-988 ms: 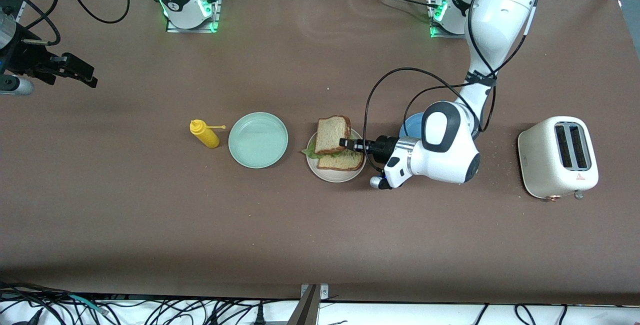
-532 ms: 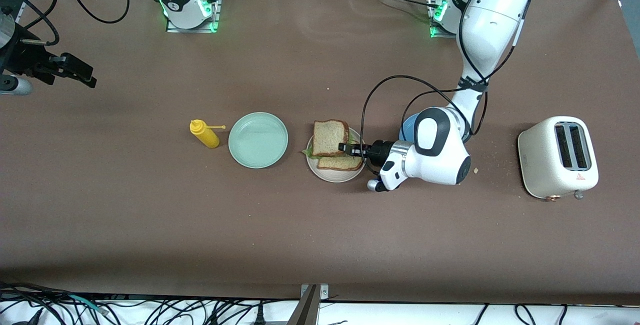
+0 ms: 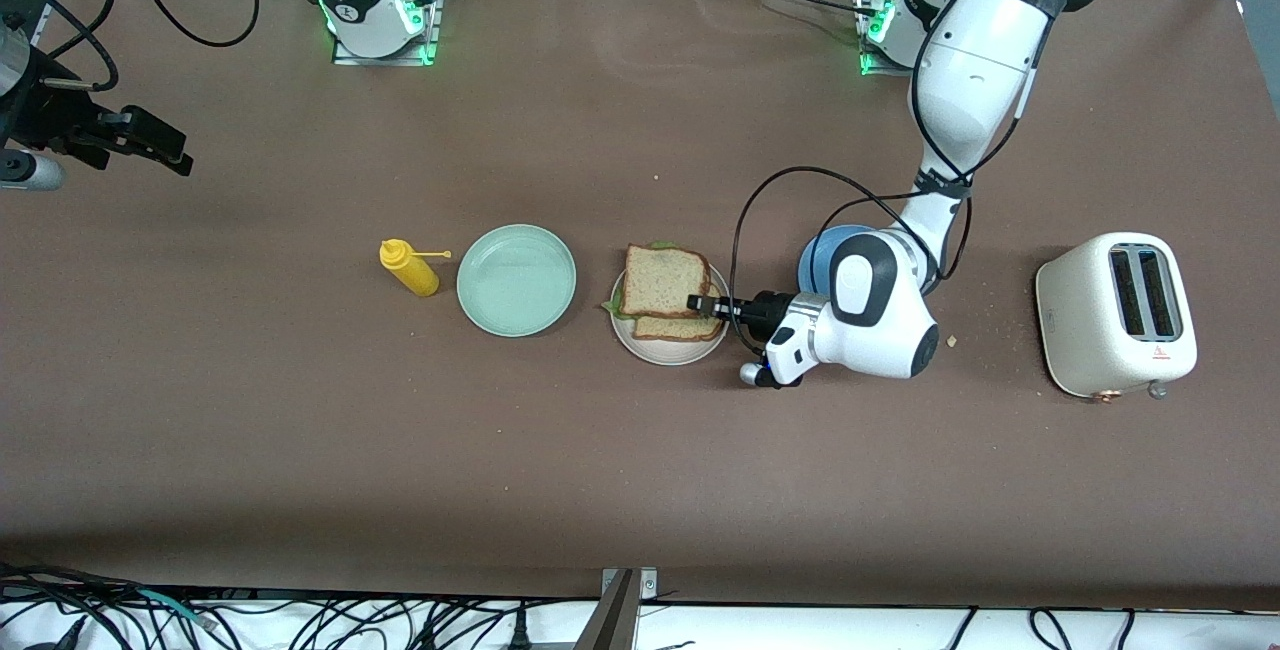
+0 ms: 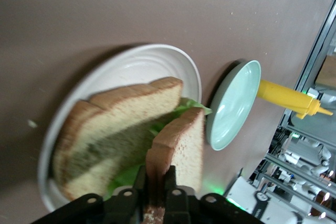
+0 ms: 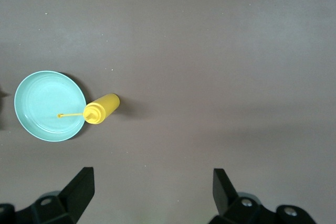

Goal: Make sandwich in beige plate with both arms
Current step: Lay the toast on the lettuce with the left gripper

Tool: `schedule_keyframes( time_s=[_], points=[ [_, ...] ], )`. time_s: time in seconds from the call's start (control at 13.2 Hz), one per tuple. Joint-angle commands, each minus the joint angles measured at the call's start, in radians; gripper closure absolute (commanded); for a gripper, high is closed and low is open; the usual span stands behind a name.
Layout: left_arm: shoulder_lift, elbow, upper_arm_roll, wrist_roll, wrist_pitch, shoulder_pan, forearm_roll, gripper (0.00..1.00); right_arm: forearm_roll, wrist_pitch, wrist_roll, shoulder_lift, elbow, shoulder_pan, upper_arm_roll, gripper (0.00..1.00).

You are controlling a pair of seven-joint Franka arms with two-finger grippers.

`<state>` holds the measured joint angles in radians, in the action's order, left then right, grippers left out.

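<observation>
The beige plate [image 3: 662, 354] [image 4: 136, 66] lies mid-table with the sandwich on it. A brown bread slice [image 3: 684, 328] [image 4: 113, 127] rests on the plate with green lettuce [image 3: 612, 308] [image 4: 188, 108] over it. A second slice [image 3: 664, 279] [image 4: 181, 145] leans on top of the lettuce, slightly offset. My left gripper [image 3: 699, 305] [image 4: 156, 182] is low over the plate, shut on this top slice's crust edge. My right gripper [image 3: 150, 142] [image 5: 152, 184] waits in the air over the right arm's end of the table, open with nothing between its fingers.
A mint-green plate [image 3: 516, 280] [image 5: 50, 106] and a yellow squeeze bottle [image 3: 410, 268] [image 5: 102, 108] sit beside the beige plate toward the right arm's end. A blue plate [image 3: 822, 252] lies partly under the left arm. A cream toaster [image 3: 1115, 315] stands toward the left arm's end.
The left gripper has come down with the top slice, so it now lies flatter over the lettuce and lower slice. The right arm has not moved.
</observation>
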<state>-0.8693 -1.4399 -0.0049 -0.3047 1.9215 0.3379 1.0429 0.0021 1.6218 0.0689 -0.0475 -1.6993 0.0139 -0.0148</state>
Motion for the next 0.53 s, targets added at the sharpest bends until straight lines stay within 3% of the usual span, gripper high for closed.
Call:
schedule_keyframes(
  time_s=[0.0,0.08,0.15,0.46],
  points=[
    [-0.042,0.024,0.003,-0.12,0.001,-0.026,0.035,0.2,-0.014,-0.016,0.003,0.0,0.017,-0.002,0.001,0.0],
    [-0.039,0.024,0.003,-0.12,0.01,-0.037,0.032,0.06,-0.014,-0.017,0.003,0.0,0.017,-0.002,0.003,0.0],
    [-0.037,0.024,0.003,-0.119,0.014,-0.039,0.032,0.01,-0.014,-0.019,0.003,-0.002,0.017,-0.002,0.003,0.0],
    [-0.019,0.03,0.005,-0.106,0.025,-0.072,0.026,0.01,-0.014,-0.02,0.003,-0.002,0.017,-0.002,0.003,0.0]
  ],
)
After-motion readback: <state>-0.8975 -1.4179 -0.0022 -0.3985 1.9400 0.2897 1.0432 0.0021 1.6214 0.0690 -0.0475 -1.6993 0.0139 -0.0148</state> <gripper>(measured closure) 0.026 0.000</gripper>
